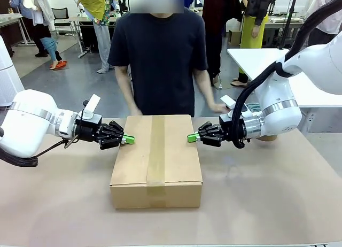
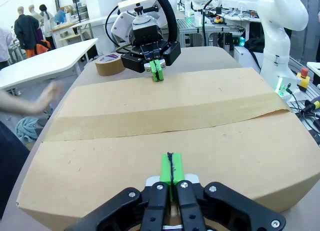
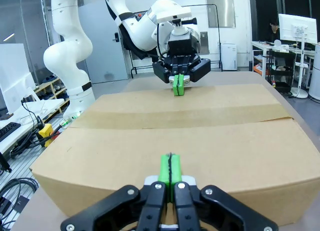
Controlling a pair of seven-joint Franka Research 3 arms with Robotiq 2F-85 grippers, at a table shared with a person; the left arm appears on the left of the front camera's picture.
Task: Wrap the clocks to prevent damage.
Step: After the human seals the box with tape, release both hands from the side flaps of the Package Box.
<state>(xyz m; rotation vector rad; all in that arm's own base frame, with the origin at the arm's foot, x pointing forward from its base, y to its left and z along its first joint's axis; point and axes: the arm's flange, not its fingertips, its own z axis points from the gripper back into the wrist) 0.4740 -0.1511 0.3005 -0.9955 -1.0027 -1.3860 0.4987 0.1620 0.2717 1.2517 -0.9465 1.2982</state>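
I press my left hand [image 1: 129,140] and right hand [image 1: 191,137], both with fingers pressed together and empty, on the taped box [image 1: 156,160] to steady it on the worktop [image 1: 256,193].

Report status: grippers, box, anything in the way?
Left gripper and right gripper shut, empty, at opposite sides of the cardboard box. Box taped closed. Tape roll beside it; person's hand near far corner.

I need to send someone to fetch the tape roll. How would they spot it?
Start at the big cardboard box in the middle of the table. Behind the right gripper, near the person's side, lies the tape roll: a flat brown ring with a white core.
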